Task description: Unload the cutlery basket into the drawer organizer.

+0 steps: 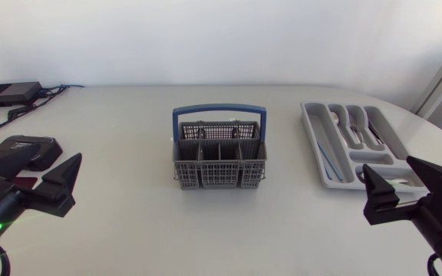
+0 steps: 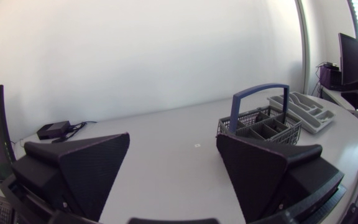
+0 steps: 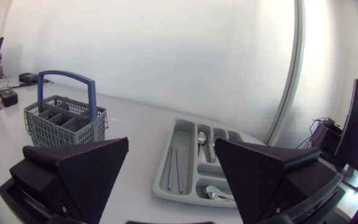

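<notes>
The grey cutlery basket with a blue handle stands at the table's middle; I see no cutlery in its compartments. To its right lies the grey drawer organizer, holding spoons, forks and thin blue sticks. My left gripper hovers open at the near left, well away from the basket. At the near right my right gripper is open just in front of the organizer, with nothing between its fingers. The right wrist view shows the basket off to one side.
A black box with cables sits at the back left corner, also seen as the black box far ahead of the left gripper. Bare table surrounds the basket.
</notes>
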